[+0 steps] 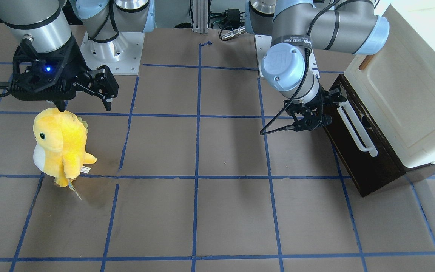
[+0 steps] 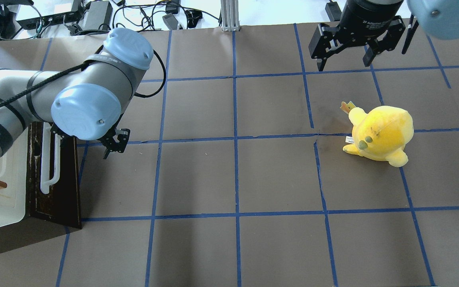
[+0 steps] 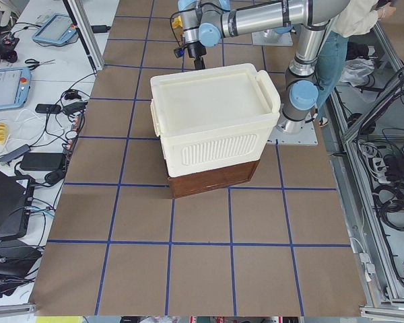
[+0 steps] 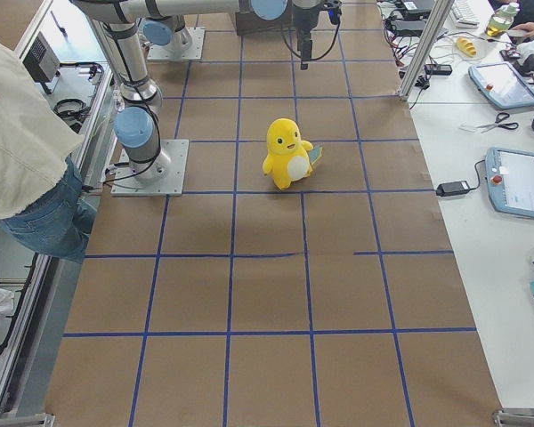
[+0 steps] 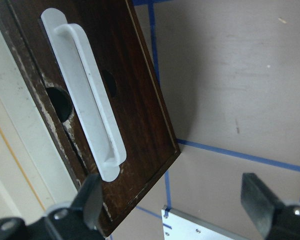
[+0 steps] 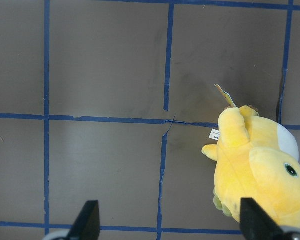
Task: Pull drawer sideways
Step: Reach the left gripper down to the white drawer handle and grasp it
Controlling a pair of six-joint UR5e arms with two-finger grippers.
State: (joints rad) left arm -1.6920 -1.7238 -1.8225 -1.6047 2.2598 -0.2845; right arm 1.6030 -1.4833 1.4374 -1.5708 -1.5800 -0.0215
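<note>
The drawer [image 1: 355, 166] has a dark brown wooden front with a long white bar handle [image 1: 357, 130] and sits at the bottom of a cream cabinet [image 1: 410, 94]. It also shows in the overhead view [image 2: 60, 191]. My left gripper [image 1: 332, 109] is open and empty, right in front of the drawer front at the handle's robot-side end. In the left wrist view the handle [image 5: 87, 100] ends just above one of the fingers [image 5: 90, 205], apart from it. My right gripper [image 1: 85, 104] is open and empty, hovering above a yellow plush toy [image 1: 60, 145].
The cabinet stands at the table's end on my left, and its body [image 3: 212, 121] overhangs the brown base. The plush toy [image 2: 381, 133] stands on my right. Brown table surface with blue tape grid [image 2: 233, 175] lies between them. A person [image 4: 27, 133] stands by the robot base.
</note>
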